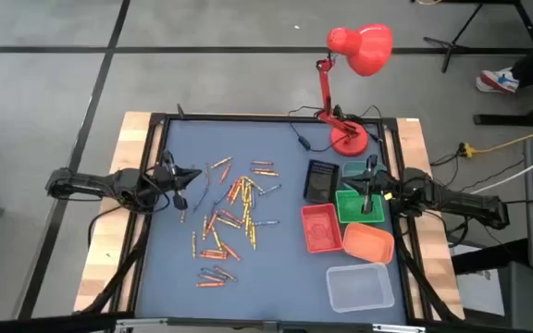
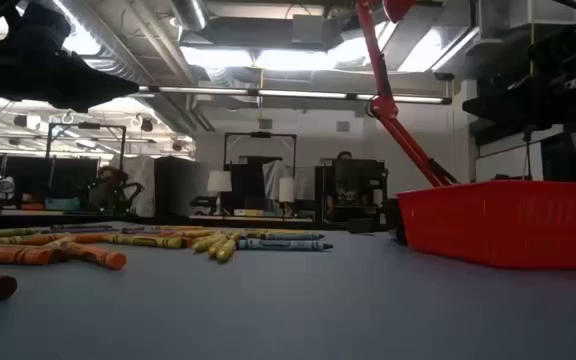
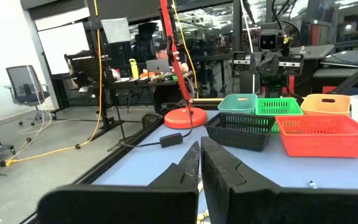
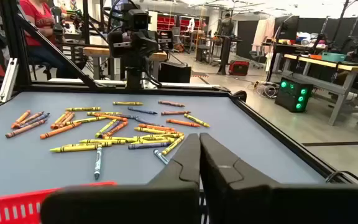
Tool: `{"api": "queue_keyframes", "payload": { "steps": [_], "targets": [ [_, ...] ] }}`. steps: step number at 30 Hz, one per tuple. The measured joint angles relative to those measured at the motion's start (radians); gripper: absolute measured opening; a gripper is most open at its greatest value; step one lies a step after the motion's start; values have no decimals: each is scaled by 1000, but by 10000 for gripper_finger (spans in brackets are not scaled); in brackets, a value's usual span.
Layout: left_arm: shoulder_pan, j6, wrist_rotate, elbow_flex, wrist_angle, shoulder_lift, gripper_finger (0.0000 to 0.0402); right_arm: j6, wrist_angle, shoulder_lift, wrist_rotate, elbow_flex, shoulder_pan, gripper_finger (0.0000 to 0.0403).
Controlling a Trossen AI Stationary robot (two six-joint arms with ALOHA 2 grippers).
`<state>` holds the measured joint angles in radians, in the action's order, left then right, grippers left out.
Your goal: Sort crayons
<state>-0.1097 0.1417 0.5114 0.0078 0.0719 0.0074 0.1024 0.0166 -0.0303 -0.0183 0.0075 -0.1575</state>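
while both arms wait at the table's sides, the left gripper [image 1: 191,176] has its fingers pressed together on nothing, the crayons [image 1: 230,215] scattered just beyond its tip. the right gripper [image 1: 369,181], likewise closed and empty, hangs above the green tray [image 1: 347,205].

In the low view the red tray [image 2: 508,222] runs off the right edge, and both arms are partly seen

One camera looks straight down on my table [image 1: 155,277]. Another sits at table height. My wrist cameras face each other across the crayons [image 4: 110,127], three o'clock against nine.
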Motion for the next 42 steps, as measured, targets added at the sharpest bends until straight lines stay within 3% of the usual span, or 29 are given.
{"api": "queue_keyframes", "payload": {
  "steps": [42],
  "targets": [
    [0, 0, 0, 0, 0, 0, 2, 0, 4, 0, 33, 0, 0, 3]
  ]
}}
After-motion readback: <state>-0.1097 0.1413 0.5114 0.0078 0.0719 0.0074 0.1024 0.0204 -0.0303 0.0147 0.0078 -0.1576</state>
